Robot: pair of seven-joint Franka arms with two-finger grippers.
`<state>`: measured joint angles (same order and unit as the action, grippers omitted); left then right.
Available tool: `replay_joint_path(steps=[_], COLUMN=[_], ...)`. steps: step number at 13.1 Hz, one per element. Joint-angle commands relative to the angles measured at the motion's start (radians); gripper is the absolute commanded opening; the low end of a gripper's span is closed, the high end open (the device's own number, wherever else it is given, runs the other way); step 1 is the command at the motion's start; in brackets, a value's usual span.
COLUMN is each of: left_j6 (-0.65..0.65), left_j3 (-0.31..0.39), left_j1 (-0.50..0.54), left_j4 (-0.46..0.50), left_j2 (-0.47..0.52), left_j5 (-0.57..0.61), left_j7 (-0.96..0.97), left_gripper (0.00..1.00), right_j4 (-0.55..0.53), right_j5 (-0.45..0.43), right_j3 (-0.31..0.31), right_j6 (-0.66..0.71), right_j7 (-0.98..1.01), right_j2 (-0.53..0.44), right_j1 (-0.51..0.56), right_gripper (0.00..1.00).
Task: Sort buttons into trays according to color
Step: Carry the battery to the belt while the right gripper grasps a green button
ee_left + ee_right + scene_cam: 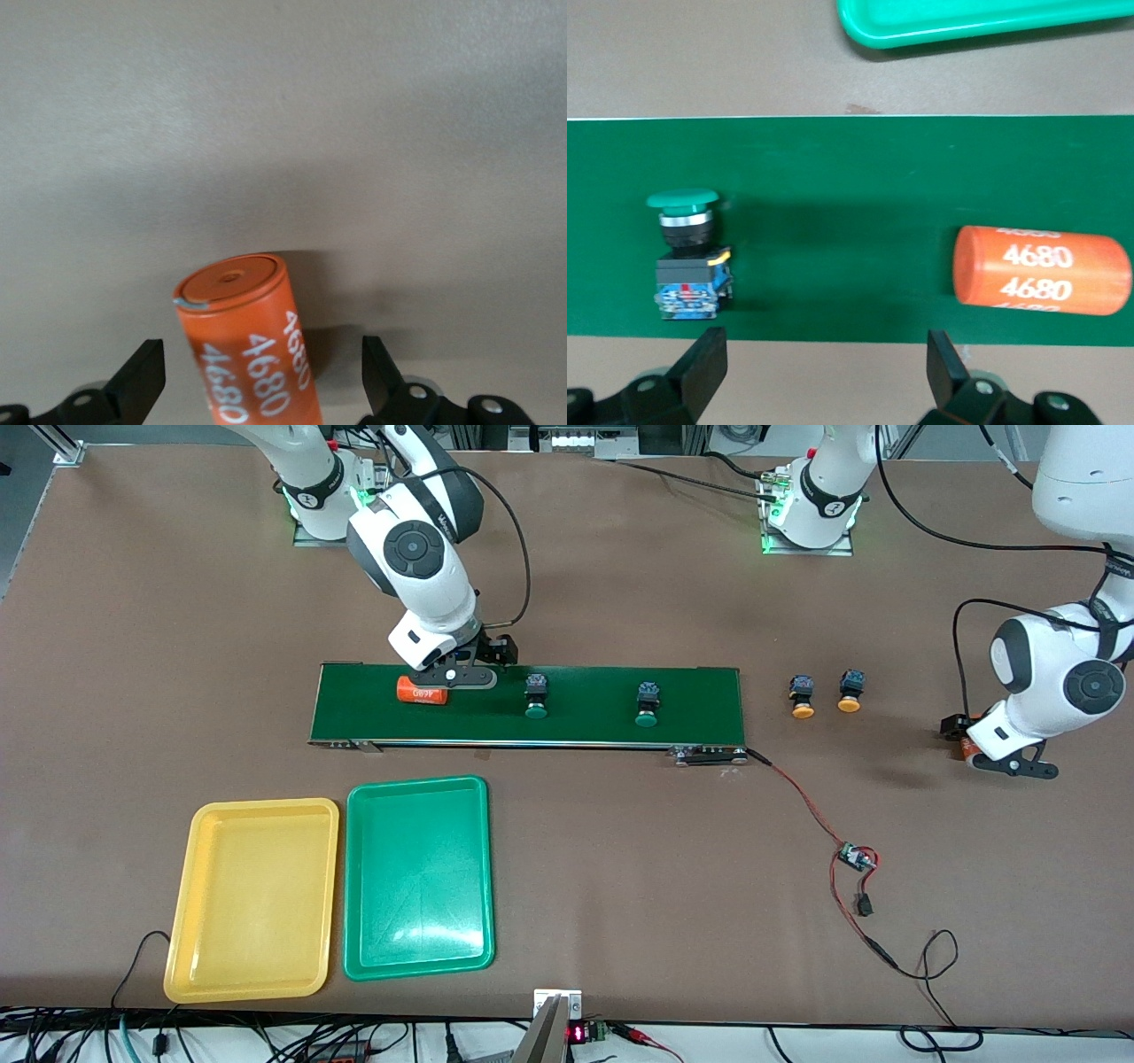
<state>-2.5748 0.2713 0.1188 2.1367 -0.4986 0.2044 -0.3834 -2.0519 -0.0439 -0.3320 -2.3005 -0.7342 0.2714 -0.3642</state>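
Two green-capped buttons [536, 695] [648, 702] lie on the dark green belt [700, 691]. One of them also shows in the right wrist view as a green button [687, 257]. Two orange-yellow buttons [802, 696] [850, 691] lie on the table off the belt's end, toward the left arm. The yellow tray [252, 899] and the green tray [416, 877] sit side by side, nearer the camera than the belt. My right gripper [461, 676] [824, 372] is open over the belt's edge. My left gripper [992, 751] [261, 381] is open around an orange cylinder [244, 336], with its fingers clear of it.
A second orange cylinder [423, 689] [1041, 270] marked 4680 lies on the belt beside my right gripper. A red and black cable with a small circuit board [855, 857] trails from the belt's end over the table. The green tray's rim [983, 27] shows in the right wrist view.
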Motion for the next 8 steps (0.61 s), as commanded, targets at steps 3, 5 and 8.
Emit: replay_joint_path(steps=[3,5,8], left_j6=[-0.015,0.049,0.239], left_j3=[0.002,0.000,-0.023], left_j1=[0.004,-0.004,-0.024], left_j4=[0.015,0.002,-0.047], left_j2=[0.006,0.017,0.090], left_j5=[0.010,0.012,0.013], left_j7=[-0.028,-0.029,-0.038], left_gripper=[0.33,0.22,0.18], right_j4=[0.048,0.052,0.053], right_j5=[-0.010,-0.011,-0.007], right_j3=[-0.001,-0.001,0.001], right_j6=[-0.002,-0.005,-0.005], right_j7=[-0.046,-0.091,-0.105], right_j2=[0.054,0.063,0.084], right_j1=[-0.018,-0.018,-0.018], right_gripper=[1.00,1.00,1.00])
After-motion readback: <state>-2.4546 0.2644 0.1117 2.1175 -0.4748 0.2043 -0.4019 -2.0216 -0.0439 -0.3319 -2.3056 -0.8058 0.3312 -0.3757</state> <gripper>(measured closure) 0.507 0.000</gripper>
